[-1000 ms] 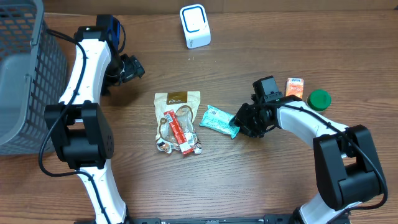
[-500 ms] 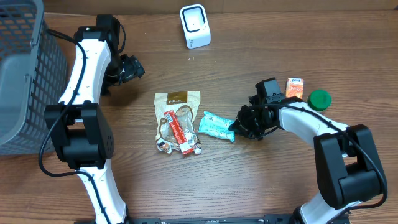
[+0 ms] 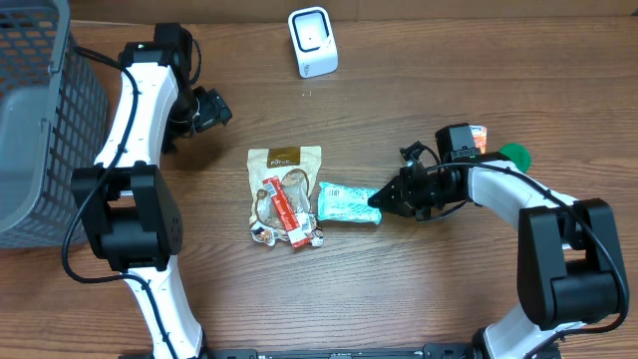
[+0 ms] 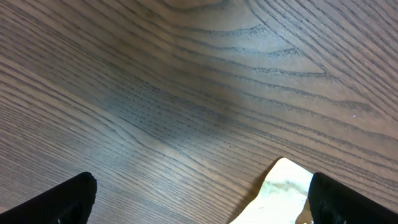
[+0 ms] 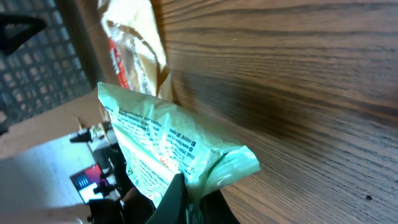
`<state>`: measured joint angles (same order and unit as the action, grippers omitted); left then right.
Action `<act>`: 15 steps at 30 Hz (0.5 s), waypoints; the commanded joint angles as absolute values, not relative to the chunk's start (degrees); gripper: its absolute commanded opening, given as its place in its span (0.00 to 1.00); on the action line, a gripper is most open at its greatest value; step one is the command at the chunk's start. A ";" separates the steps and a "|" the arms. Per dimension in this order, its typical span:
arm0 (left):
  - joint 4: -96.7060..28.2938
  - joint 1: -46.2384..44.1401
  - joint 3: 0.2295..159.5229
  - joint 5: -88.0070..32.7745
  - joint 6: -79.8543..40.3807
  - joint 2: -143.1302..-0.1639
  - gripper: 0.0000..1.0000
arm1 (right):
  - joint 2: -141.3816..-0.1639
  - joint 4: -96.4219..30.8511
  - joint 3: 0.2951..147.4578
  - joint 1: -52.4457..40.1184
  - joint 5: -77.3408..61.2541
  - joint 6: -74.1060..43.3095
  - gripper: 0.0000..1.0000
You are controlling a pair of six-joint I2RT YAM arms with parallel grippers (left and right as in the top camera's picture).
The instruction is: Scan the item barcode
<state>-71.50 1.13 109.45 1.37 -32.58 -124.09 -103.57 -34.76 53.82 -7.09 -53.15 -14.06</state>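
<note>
From overhead, the mint-green snack packet [image 3: 346,202] is held up off the wooden table [image 3: 399,299], near the middle, just right of a beige pouch [image 3: 284,172] that has a red stick packet [image 3: 283,210] lying across it. The right gripper [image 3: 380,199] has its jaws closed on the green packet's right end. Behind that arm sit a small orange box [image 3: 478,136] and a green lid [image 3: 516,155], both partly covered by it. The white scanner [image 3: 312,42] stands at the far edge, well apart from the packet. The left gripper [image 3: 211,108] hangs over bare wood near the grey basket [image 3: 40,120], holding nothing.

In the left wrist view, the two dark fingertips [image 4: 69,198] sit at opposite bottom corners — jaws spread wide, only wood grain between them. A pale corner of the pouch pokes in at the lower right.

In the right wrist view, the dark fingers [image 5: 179,200] are pressed together on a crimped end of the green packet — printed text faces the camera, though too small to read. The pouch and red stick lie beyond it.
</note>
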 commanded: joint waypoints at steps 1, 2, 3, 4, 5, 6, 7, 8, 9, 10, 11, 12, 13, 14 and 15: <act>-71.48 0.69 110.34 1.91 -31.90 -123.22 1.00 | -103.81 -35.75 53.21 -6.26 -58.08 -7.16 0.04; -71.48 0.69 110.34 1.91 -31.90 -123.22 1.00 | -103.72 -36.18 53.21 -6.02 -58.98 -6.94 0.04; -71.46 0.69 110.34 1.91 -31.90 -123.22 1.00 | -103.53 -36.60 53.21 -5.80 -59.77 -6.94 0.04; -71.46 0.69 110.34 1.91 -31.90 -123.22 1.00 | -103.11 -36.88 53.21 -5.54 -60.47 -6.94 0.04; -71.46 0.73 110.34 1.91 -31.90 -123.22 1.00 | -102.45 -37.43 53.21 -5.37 -60.84 -6.94 0.04; -71.46 0.73 110.34 1.91 -31.90 -123.22 1.00 | -100.68 -38.46 53.21 -5.28 -60.99 -6.94 0.04; -71.46 0.73 110.34 1.91 -31.90 -123.22 1.00 | -99.22 -39.24 53.21 -5.28 -60.97 -6.94 0.04; -71.46 0.71 110.34 1.91 -31.90 -123.22 1.00 | -97.54 -39.99 53.21 -5.28 -60.99 -6.96 0.04; -71.48 0.71 110.34 1.91 -31.90 -123.22 1.00 | -95.35 -41.06 53.21 -5.28 -60.99 -7.03 0.04; -71.46 0.71 110.34 1.91 -31.90 -123.22 1.00 | -93.12 -42.19 53.21 -5.28 -61.23 -7.35 0.04; -71.48 0.71 110.34 1.91 -31.90 -123.22 1.00 | -91.09 -43.24 53.21 -5.28 -61.67 -7.49 0.04; -71.48 0.73 110.34 1.91 -31.90 -123.22 1.00 | -88.86 -44.27 53.23 -5.28 -62.28 -7.62 0.04; -71.46 0.71 110.34 1.91 -31.90 -123.22 1.00 | -86.13 -45.41 53.23 -5.28 -62.76 -7.81 0.04; -71.48 0.73 110.34 1.91 -31.90 -123.22 1.00 | -83.85 -46.11 53.30 -5.28 -62.70 -8.86 0.04; -71.46 0.73 110.34 1.91 -31.90 -123.22 1.00 | -81.06 -46.78 53.32 -5.28 -62.67 -10.20 0.04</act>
